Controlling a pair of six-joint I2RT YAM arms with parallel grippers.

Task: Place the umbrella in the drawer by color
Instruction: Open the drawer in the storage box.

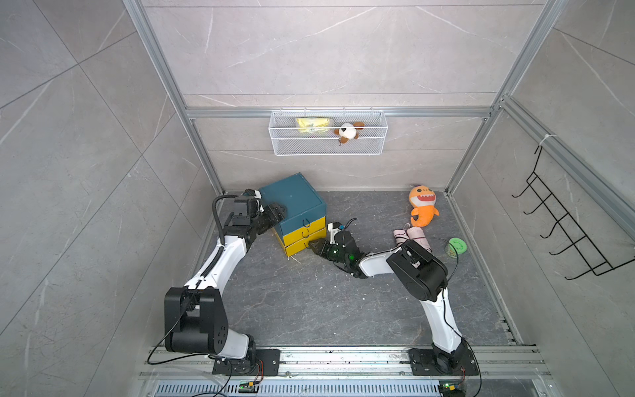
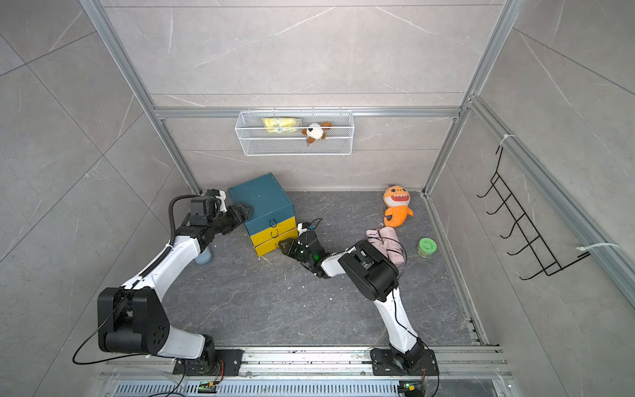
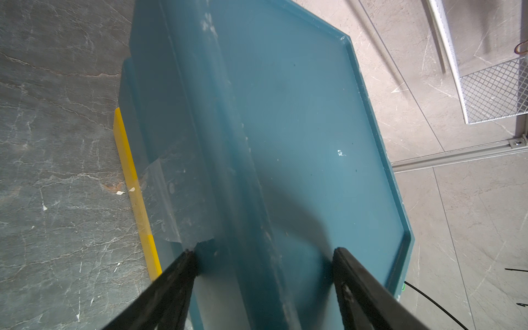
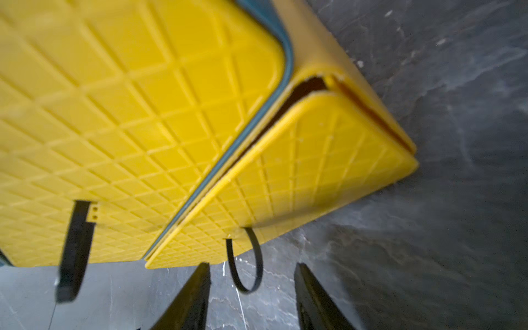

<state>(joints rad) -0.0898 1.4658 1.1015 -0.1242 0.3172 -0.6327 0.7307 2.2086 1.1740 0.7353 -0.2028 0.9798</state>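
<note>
- The dark grey stone-look tabletop [image 1: 292, 302] is carrying everything, with white flecks lying scattered across it.
- A teal drawer cabinet [image 1: 292, 199] with two yellow drawers is standing near the back left corner.
- An orange shark plush [image 1: 422, 209] is lying at the back right.
- A folded pink umbrella [image 2: 386, 237] is lying just in front of it, partly hidden.
- A green-lidded jar [image 1: 456, 246] is standing near the umbrella, towards the right edge.
- A pale blue object [image 2: 203, 257], mostly hidden, is resting left of the cabinet.

Body check: my left arm [image 1: 223, 256] and right arm [image 1: 443, 319] are white shell links with bulky black joint housings [image 1: 192, 319], black base plates [image 1: 271, 361], a black corrugated cable conduit [image 1: 215, 214] on the left, a thin black cable [image 1: 457, 257] on the right, a green LED [image 1: 351, 256] at the right wrist, and black tapered fingers [image 4: 188, 300].
</note>
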